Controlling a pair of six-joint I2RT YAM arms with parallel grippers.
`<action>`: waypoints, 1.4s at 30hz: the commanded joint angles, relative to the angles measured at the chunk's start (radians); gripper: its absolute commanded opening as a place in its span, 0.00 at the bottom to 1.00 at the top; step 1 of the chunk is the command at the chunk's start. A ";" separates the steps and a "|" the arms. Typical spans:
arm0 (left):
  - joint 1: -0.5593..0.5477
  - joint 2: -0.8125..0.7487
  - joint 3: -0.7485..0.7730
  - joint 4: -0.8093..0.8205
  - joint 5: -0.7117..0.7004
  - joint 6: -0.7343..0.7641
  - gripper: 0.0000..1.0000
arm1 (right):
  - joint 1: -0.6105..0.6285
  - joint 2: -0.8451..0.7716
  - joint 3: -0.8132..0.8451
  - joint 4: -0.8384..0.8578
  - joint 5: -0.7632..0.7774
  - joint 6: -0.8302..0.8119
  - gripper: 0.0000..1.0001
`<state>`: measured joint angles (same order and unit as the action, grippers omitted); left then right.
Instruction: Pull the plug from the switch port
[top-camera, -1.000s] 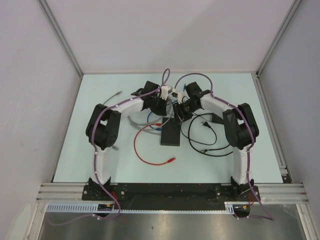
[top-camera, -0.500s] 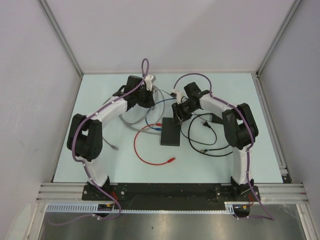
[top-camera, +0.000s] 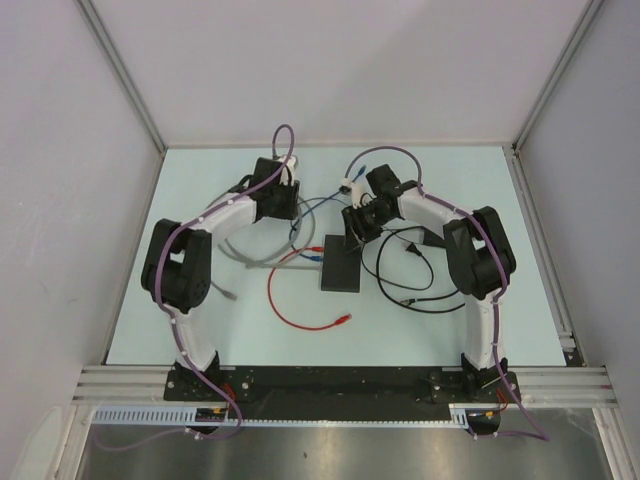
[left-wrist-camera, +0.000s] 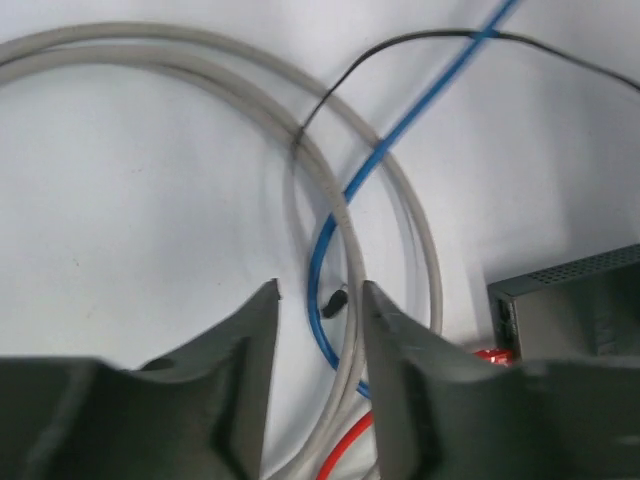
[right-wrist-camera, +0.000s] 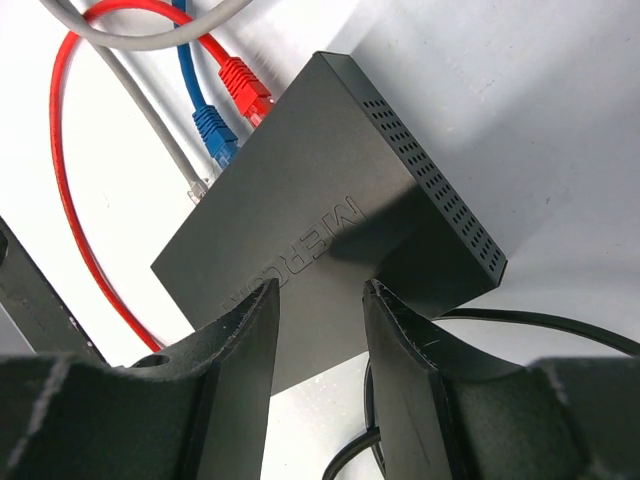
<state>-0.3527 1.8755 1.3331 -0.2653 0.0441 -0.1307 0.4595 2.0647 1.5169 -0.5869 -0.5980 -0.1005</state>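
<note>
Switch port (left-wrist-camera: 508, 320) sits in the edge of your flat black vented box (right-wrist-camera: 330, 230), mid-table under the right gripper (right-wrist-camera: 320, 288). A red plug (right-wrist-camera: 243, 85) and a blue plug (right-wrist-camera: 213, 135) meet that edge. The right gripper and the left gripper (left-wrist-camera: 320, 290) are both slightly parted and hold nothing.

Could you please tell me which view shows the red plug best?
The right wrist view: the red plug is large and sharp against the edge of the black switch. The top external view shows a tiny red speck; the left wrist view, only a red sliver.

One black switch (right-wrist-camera: 320, 230), one red cable (right-wrist-camera: 243, 86), one blue cable (right-wrist-camera: 213, 130), two arms (top-camera: 225, 215).
</note>
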 joint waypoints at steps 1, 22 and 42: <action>0.018 -0.028 0.041 0.000 0.057 0.008 0.48 | 0.011 0.044 -0.009 -0.025 0.096 -0.024 0.45; 0.041 0.016 -0.075 -0.152 0.780 0.318 0.47 | 0.019 0.038 -0.014 -0.034 0.102 -0.034 0.46; 0.014 0.086 -0.101 -0.155 0.769 0.353 0.46 | 0.028 0.038 -0.017 -0.036 0.106 -0.045 0.46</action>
<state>-0.3252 1.9427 1.2251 -0.4362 0.7914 0.1844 0.4763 2.0647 1.5188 -0.5808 -0.5842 -0.1089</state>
